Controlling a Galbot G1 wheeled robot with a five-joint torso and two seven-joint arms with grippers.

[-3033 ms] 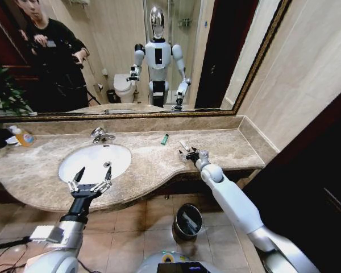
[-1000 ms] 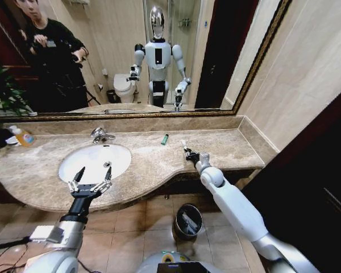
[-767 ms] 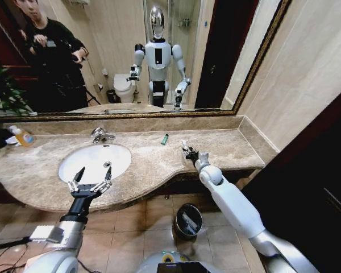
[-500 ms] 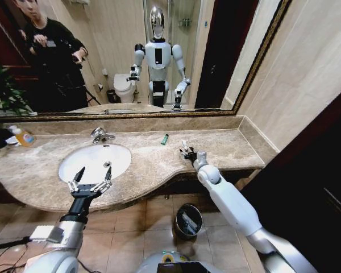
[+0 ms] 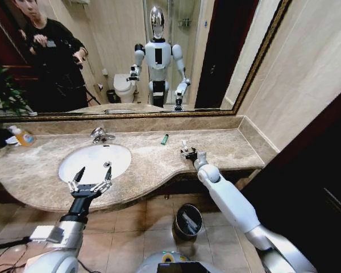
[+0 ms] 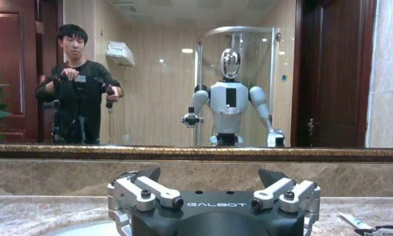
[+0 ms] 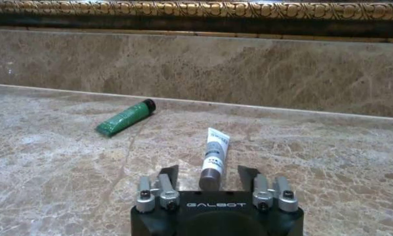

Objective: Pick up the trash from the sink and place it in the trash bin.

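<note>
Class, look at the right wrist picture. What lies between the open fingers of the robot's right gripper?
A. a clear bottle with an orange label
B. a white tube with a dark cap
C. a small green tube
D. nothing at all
B: the white tube lies on the marble counter between the open fingers of the right gripper; the green tube lies apart.

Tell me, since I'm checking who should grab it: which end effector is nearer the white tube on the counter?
The right end effector: its open fingers flank the white tube. The left end effector hovers open at the sink, well away.
</note>
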